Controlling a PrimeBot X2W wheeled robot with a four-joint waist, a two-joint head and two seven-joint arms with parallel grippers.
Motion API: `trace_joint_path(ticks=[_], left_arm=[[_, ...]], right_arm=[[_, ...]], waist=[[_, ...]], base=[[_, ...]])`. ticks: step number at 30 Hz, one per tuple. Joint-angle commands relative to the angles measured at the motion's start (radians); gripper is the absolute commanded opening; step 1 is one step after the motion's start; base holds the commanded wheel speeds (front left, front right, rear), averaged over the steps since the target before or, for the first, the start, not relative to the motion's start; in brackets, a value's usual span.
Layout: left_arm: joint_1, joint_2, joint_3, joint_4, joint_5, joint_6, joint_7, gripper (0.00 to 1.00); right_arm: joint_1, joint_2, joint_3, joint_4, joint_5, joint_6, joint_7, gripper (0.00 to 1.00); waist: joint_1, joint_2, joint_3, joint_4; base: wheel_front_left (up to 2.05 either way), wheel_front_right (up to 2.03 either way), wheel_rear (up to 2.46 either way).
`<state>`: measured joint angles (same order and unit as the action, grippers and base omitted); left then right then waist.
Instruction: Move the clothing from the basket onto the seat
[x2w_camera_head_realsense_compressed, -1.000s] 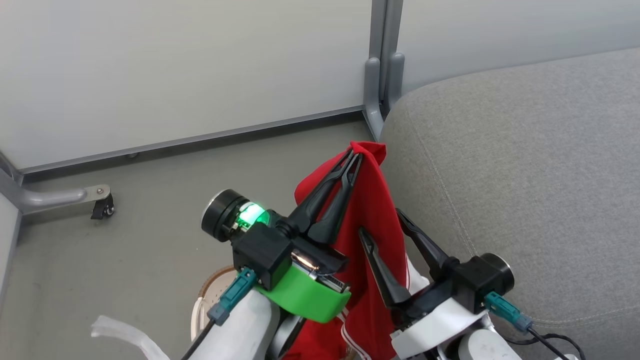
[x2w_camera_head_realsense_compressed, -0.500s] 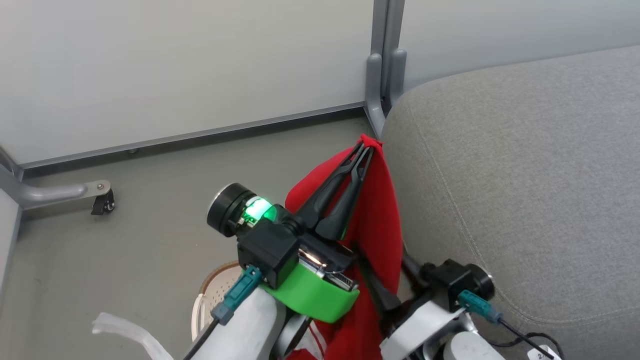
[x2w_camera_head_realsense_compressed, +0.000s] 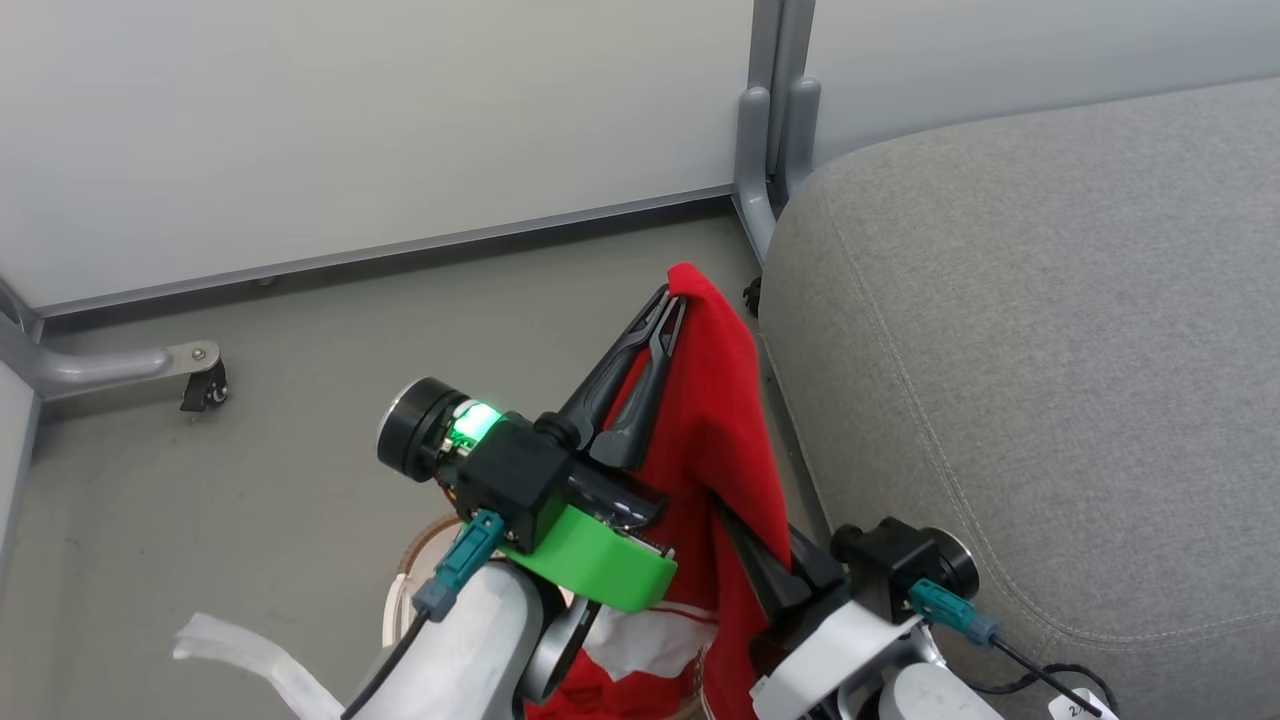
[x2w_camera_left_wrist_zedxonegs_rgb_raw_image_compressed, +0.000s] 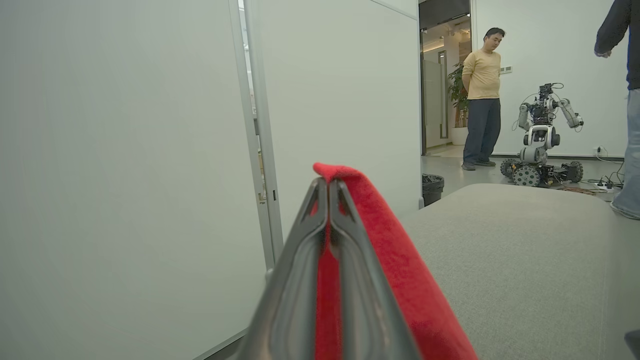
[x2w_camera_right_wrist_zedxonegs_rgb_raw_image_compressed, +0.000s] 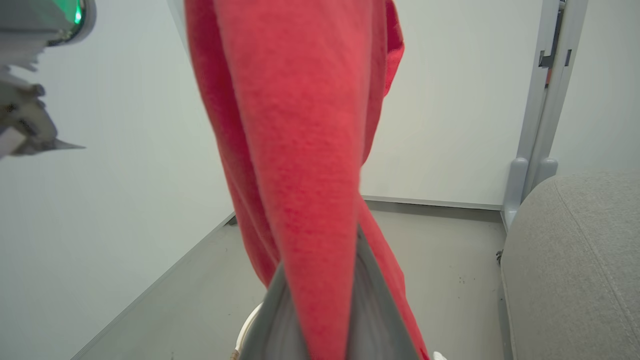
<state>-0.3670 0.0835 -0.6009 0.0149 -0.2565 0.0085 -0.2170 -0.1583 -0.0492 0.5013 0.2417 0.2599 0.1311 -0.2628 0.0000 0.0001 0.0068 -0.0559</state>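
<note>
Grey floor (x2w_camera_head_realsense_compressed: 300, 480), closed in by white partition panels (x2w_camera_head_realsense_compressed: 350, 130) that meet at a grey metal post (x2w_camera_head_realsense_compressed: 770, 120). A castor foot (x2w_camera_head_realsense_compressed: 205, 392) stands at the far left.

The grey upholstered seat (x2w_camera_head_realsense_compressed: 1050, 330) takes up the right side and is cut off by the frame edges.

The left pincer (x2w_camera_head_realsense_compressed: 668, 305) is raised over the floor. Its fingers are pressed together on the top fold of the red garment (x2w_camera_head_realsense_compressed: 715, 430). The garment hangs down from that grip, just left of the seat's rounded edge; whether it touches the seat cannot be told. White trim (x2w_camera_head_realsense_compressed: 650, 640) shows low on the cloth, and the hem is cut off at the near edge.

The right pincer (x2w_camera_head_realsense_compressed: 750, 555) is lower down. It is closed on a fold of the same garment, and draped cloth covers its fingertips.

The basket (x2w_camera_head_realsense_compressed: 412, 580) is on the floor below the left arm and largely hidden by it. Only a sliver of brown rim and perforated wall shows, and its contents cannot be made out. Near it lies a pale strip (x2w_camera_head_realsense_compressed: 250, 665) of unclear nature.

In the left wrist view, far beyond the seat, a person in a yellow top (x2w_camera_left_wrist_zedxonegs_rgb_raw_image_compressed: 482, 95) stands beside another wheeled robot (x2w_camera_left_wrist_zedxonegs_rgb_raw_image_compressed: 540, 145). A second person (x2w_camera_left_wrist_zedxonegs_rgb_raw_image_compressed: 622, 45) is cut off at the right edge.
</note>
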Motion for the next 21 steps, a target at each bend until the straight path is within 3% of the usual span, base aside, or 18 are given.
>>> trace_joint_path(ticks=[1,2,3,4,21], left_arm=[[0.005,0.007,0.005,0.01,-0.008,0.007,-0.005,0.0],[0.005,0.007,0.006,0.014,-0.006,0.013,-0.003,0.07],[0.006,0.008,0.007,0.021,-0.003,0.018,0.006,0.89],[0.006,0.008,0.006,0.024,-0.002,0.021,0.008,1.0],[-0.011,0.016,-0.002,0.041,-0.008,0.037,0.013,1.0]], right_arm=[[-0.001,-0.004,0.0,-0.008,0.002,-0.001,-0.003,0.0],[-0.002,-0.005,0.0,-0.009,0.002,0.0,-0.003,0.0],[-0.004,-0.006,0.0,-0.009,0.001,0.0,-0.003,0.0],[-0.004,-0.006,0.0,-0.01,0.0,-0.001,-0.003,0.0],[-0.01,-0.004,-0.021,-0.025,-0.006,-0.001,-0.003,0.0]], waist=[[0.0,-0.0001,0.002,0.0],[0.0,-0.0001,0.002,0.0],[0.0,-0.0001,0.003,-0.001],[0.0,-0.0001,0.004,-0.001],[0.0,-0.0001,0.02,0.002]], base=[[0.0,0.0,0.0],[0.0,0.0,0.0],[0.0,0.0,0.0],[0.0,0.0,0.0],[0.0,0.0,0.0]])
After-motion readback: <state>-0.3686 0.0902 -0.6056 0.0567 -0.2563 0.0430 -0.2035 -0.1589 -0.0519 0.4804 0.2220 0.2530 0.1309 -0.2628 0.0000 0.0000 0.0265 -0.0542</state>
